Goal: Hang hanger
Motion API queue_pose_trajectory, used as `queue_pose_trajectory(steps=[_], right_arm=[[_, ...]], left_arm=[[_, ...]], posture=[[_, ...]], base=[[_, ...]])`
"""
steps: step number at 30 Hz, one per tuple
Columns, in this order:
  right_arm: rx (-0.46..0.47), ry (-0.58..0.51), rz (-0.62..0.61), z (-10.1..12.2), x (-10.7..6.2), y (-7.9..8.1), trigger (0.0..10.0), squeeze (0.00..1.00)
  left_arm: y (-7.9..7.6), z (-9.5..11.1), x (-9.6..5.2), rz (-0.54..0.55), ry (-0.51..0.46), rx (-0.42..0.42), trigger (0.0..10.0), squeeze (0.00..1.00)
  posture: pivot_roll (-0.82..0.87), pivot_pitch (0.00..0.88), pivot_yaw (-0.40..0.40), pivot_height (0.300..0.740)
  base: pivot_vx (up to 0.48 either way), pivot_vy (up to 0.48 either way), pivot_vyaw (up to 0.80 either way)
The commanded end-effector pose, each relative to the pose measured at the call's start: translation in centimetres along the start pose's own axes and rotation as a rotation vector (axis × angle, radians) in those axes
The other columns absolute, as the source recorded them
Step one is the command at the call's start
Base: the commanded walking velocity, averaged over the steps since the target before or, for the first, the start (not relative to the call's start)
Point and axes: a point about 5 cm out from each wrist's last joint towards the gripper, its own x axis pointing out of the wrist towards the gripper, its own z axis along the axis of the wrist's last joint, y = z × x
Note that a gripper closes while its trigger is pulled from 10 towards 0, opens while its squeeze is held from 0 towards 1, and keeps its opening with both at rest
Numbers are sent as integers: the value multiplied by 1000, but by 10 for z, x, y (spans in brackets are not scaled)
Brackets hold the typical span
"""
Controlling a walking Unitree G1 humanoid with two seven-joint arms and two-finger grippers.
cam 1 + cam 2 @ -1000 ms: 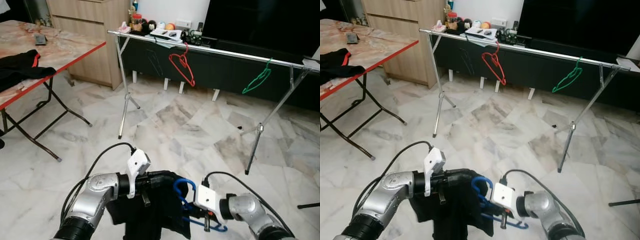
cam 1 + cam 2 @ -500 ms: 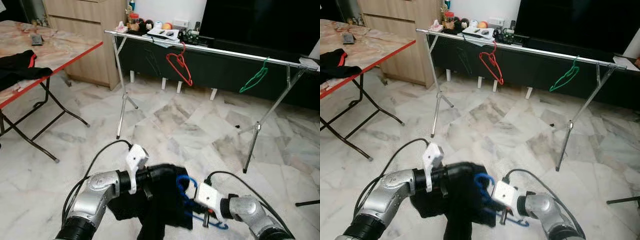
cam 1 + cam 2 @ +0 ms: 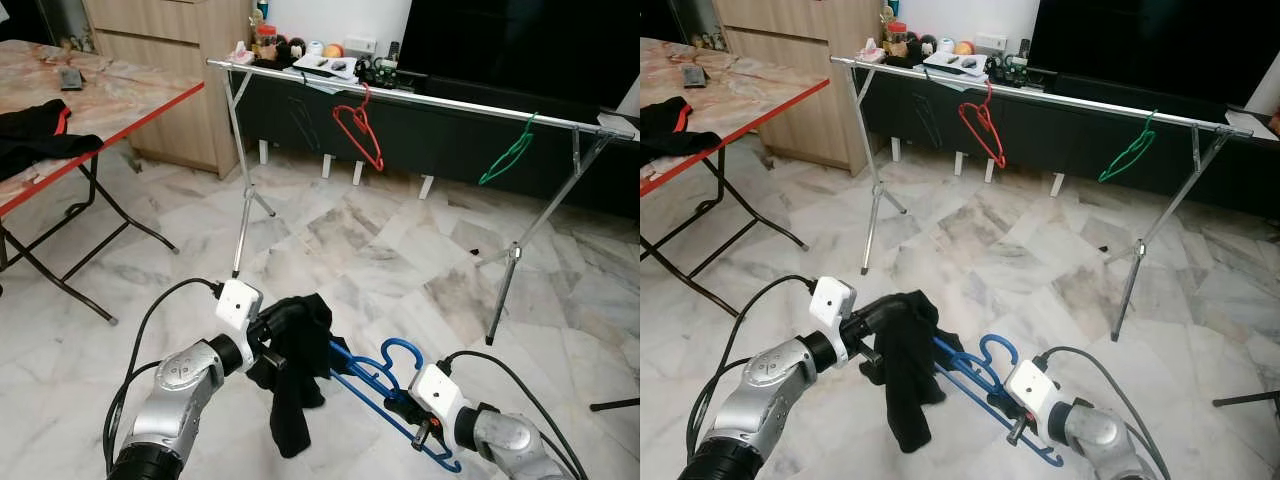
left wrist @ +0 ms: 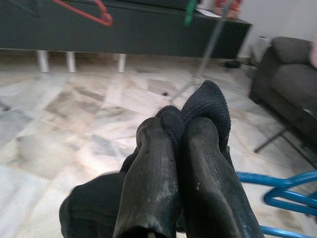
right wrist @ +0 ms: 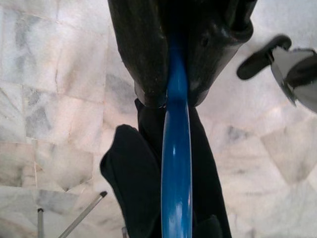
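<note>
- The left tool (image 3: 275, 333) is pinched on a dark black cloth garment (image 3: 295, 375) draped over one end of the blue plastic hanger (image 3: 385, 385).
- The right tool (image 3: 405, 408) clamps that hanger low over the marble floor (image 3: 350, 250).
- Hanging is not yet done: the long silver metal rail (image 3: 450, 100) with red wire hanger (image 3: 358, 135) and green wire hanger (image 3: 510, 155) stands well apart.

Honestly can't read any text, label, brand or number anywhere here. The small stuff piled on the dark cabinet behind the long silver metal clothes rail (image 3: 420, 95) by the wall is too tiny and blurry to make out any print.
</note>
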Motion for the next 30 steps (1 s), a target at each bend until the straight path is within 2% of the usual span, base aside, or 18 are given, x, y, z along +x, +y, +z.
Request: queue_pose_trajectory(steps=[1,3,4,6,10,12,17,19,20,21,23,27,30], right_arm=[[32,-27,-36,1,-2,-2,0,0],[42,-37,-33,1,0,0,0,0],[44,-39,-31,2,2,1,0,0],[45,-40,-31,2,3,2,0,0],[46,-50,-49,3,4,2,0,0],[53,-57,-62,4,4,2,0,0],[103,-104,-108,4,4,2,0,0],[106,-103,-137,3,3,1,0,0],[111,-103,-164,2,3,0,0,0],[111,-103,-170,2,2,0,0,0],[117,-101,-228,0,1,-3,0,0],[169,-100,-288,-3,-1,-4,0,0],[176,-87,-341,-6,-2,-5,0,0]], left_arm=[[7,1,-2,58,-4,18,0,0],[15,0,-3,136,-5,10,0,0],[25,-2,-6,222,7,5,0,0],[28,-3,-7,249,13,5,0,0],[45,1,-15,414,-29,-14,0,0],[50,3,-16,460,-39,-14,0,0],[65,5,-24,597,-48,19,0,0],[70,4,-28,651,-42,27,0,0],[79,3,-35,728,-27,41,0,0],[81,3,-37,749,-25,43,0,0],[90,8,-47,834,-61,45,0,0],[97,14,-55,919,-110,41,0,0],[96,13,-55,916,-114,47,0,0]], posture=[[89,60,-78,740],[91,61,-75,740],[90,62,-74,740],[90,63,-73,740],[92,65,-63,740],[92,65,-63,740],[90,65,-56,740],[92,63,-52,740],[92,63,-52,740],[94,60,-52,740],[94,57,-51,740],[103,52,-51,740],[103,47,-49,740]], base=[[0,0,0],[0,0,0],[0,0,0],[0,0,0],[0,0,0],[0,0,0],[0,0,0],[0,0,0],[0,0,0],[0,0,0],[0,0,0],[0,0,0],[0,0,0]])
